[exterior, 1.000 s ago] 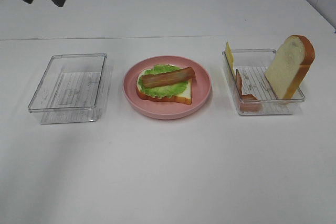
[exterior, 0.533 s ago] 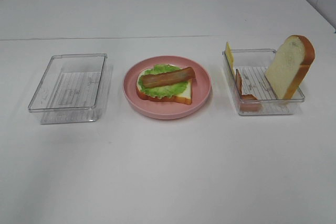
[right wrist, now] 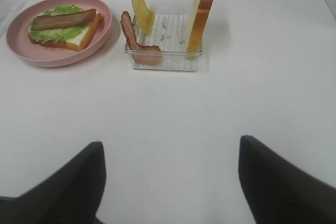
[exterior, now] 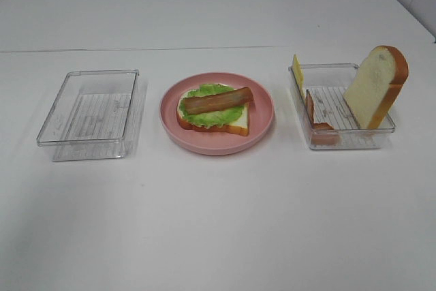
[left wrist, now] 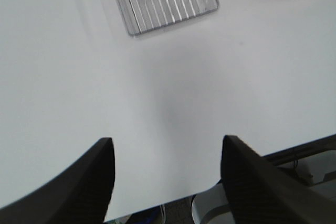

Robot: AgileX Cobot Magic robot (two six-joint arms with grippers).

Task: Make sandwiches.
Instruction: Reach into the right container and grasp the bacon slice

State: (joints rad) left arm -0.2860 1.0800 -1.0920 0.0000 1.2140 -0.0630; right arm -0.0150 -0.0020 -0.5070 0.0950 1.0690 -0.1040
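Left pincer (left wrist: 167,139) withdrawn, wide like right pincer (right wrist: 170,141); tray (exterior: 344,143) holds bread (exterior: 375,86), cheese (exterior: 298,73), bacon (exterior: 315,117)

white table (exterior: 218,223) | pink plate (exterior: 263,117): centre | left tray (exterior: 95,115): near plate | right tray (exterior: 332,105): near plate

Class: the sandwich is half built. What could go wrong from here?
The bread slice stands leaning in the clear tray; a nudge could topple it. The cheese slice stands thin at the tray's edge, likely hard to pinch. The bacon strip lies loose on the lettuce and might slide.
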